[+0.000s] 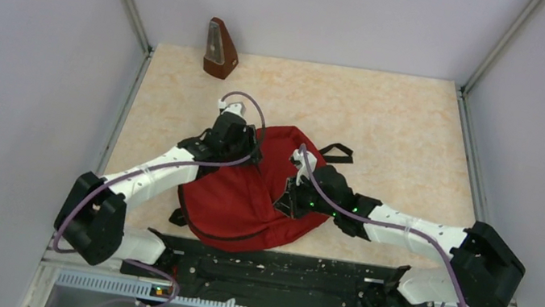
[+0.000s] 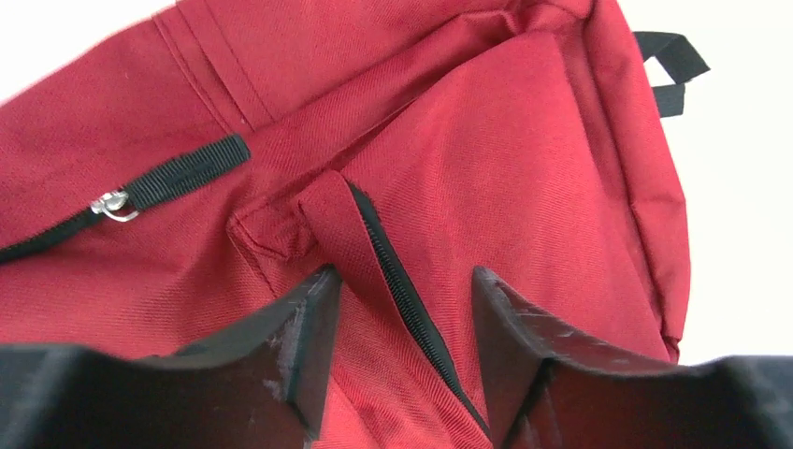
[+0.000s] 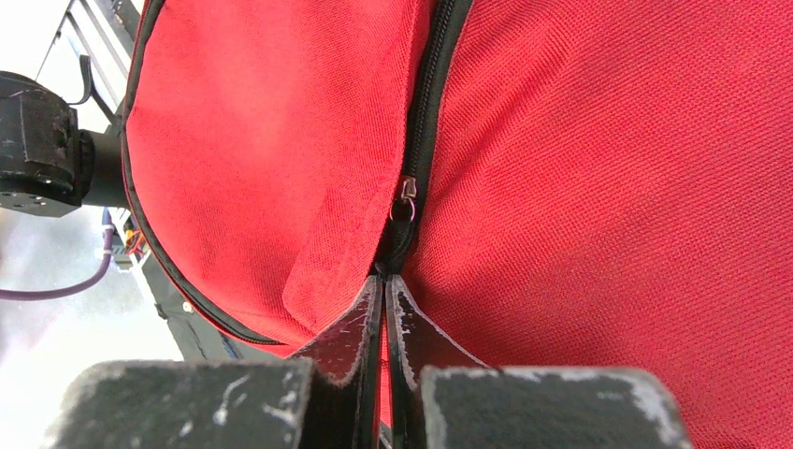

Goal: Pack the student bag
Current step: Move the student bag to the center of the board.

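Note:
The student bag (image 1: 237,201), dark red with black trim, lies flat in the middle of the table. My left gripper (image 1: 251,154) is open at its upper left part. In the left wrist view its fingers (image 2: 313,318) stand either side of a closed black zipper line (image 2: 393,271), holding nothing. My right gripper (image 1: 288,203) is on the bag's right side. In the right wrist view it (image 3: 383,279) is shut on the black pull tab hanging from a metal zipper slider (image 3: 405,198). The bag fills most of both wrist views (image 2: 524,159) (image 3: 608,187).
A second zipper with a metal slider (image 2: 112,204) and black tab runs to the left of my left gripper. A black strap loop (image 1: 338,154) sticks out at the bag's far right. A brown metronome (image 1: 220,50) stands at the back left. A black rail (image 1: 276,272) runs along the near edge.

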### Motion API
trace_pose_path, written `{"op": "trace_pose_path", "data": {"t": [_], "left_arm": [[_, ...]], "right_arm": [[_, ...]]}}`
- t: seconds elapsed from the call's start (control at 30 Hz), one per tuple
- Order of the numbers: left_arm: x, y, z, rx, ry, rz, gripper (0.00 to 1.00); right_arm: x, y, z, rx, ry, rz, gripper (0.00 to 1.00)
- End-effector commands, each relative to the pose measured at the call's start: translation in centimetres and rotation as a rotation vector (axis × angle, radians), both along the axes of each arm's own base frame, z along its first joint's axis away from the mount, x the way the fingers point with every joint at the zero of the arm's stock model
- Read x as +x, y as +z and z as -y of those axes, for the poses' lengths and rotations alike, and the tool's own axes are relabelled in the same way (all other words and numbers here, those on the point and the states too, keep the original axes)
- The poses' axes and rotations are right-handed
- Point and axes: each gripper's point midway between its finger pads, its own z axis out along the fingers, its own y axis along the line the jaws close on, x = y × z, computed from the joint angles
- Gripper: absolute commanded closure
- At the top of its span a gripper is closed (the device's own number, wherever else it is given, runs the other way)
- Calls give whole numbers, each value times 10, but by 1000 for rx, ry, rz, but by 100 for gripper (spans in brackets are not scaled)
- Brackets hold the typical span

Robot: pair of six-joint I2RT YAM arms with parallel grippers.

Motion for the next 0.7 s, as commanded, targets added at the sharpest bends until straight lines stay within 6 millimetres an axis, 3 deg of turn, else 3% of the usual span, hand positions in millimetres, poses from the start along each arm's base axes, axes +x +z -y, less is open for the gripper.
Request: {"op": "trace_pose_path", "data": {"t": [0.0,0.1,0.2,0.47,0.67], "left_arm": [[-1,-15,-1,26,39,-28,53],[8,-13,0,36,42,-4,81],[23,-8,1,55,58,28,100],[78,12,-4,95,105,114,100],[99,18,-11,91,118,153,100]], "right_arm": [[-1,12,-7,26,17,23,100],[-2,12,-6,15,22,25,100],[0,10,-2,-11,16,36,100],[-1,10,3,-48,20,38,100],[-11,10,8,-39,29,18,100]]}}
